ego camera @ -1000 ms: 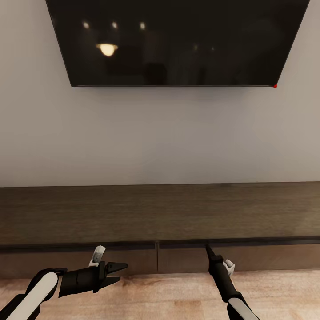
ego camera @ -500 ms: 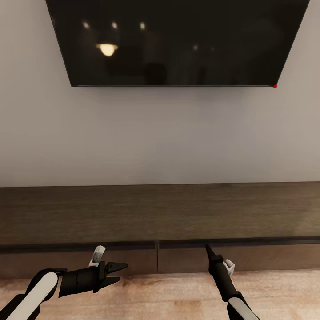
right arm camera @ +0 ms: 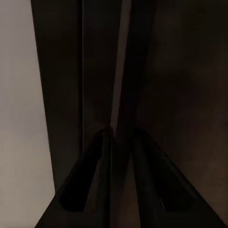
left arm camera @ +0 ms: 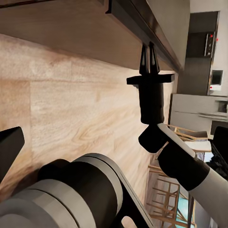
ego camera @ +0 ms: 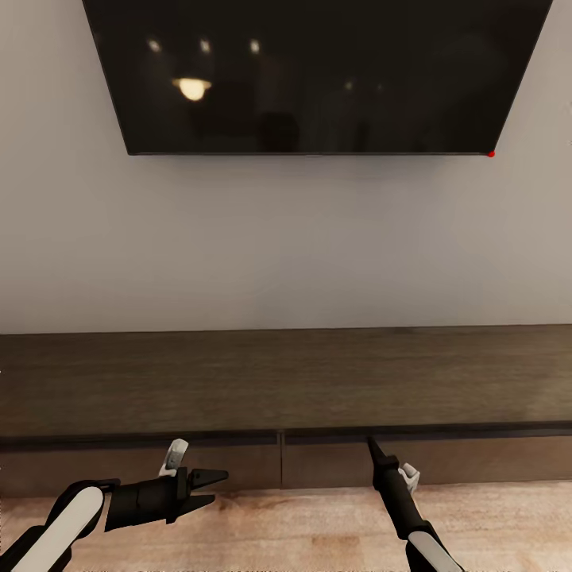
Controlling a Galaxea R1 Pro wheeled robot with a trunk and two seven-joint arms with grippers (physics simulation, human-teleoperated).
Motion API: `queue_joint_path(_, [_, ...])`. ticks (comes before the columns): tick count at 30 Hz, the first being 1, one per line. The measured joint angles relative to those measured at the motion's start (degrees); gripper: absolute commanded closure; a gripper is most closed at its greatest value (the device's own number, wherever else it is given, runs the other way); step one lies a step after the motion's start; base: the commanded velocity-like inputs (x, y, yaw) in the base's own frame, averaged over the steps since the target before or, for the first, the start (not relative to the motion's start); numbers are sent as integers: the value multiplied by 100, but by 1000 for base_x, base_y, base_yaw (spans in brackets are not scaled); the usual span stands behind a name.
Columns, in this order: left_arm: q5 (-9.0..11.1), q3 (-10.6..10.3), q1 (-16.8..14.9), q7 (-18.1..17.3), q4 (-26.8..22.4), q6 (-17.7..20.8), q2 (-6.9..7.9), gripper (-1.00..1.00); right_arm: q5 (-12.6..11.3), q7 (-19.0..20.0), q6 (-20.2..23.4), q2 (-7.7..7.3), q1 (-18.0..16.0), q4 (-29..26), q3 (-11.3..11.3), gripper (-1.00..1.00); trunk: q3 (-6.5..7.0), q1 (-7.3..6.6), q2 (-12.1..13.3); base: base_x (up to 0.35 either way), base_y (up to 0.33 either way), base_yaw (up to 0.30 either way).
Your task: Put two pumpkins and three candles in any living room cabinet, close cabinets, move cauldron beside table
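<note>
Cabinet (ego camera: 286, 381): long, low, dark matte wood-grain unit against the wall, its plain drawer fronts shut. Right gripper (ego camera: 371, 446), fingers nearly together and holding nothing, points at the top lip of a front, probably seeking purchase to pull. Left gripper (ego camera: 216, 486), fingers apart, hovers low before the cabinet.

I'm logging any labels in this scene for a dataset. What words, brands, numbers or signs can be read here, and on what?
None can be read. The television shows a dark screen with lamp reflections and a red dot at its corner; the cabinet fronts are plain; the kitchen appliances are too small to tell.
</note>
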Motion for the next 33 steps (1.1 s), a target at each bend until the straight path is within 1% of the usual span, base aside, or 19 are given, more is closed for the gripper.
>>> queue_joint_path(33, [0,-9,1,0,-1,0,-7,-100,-21,-1,0,-1,0,1,-24,100,0,0,0,-103,0,0])
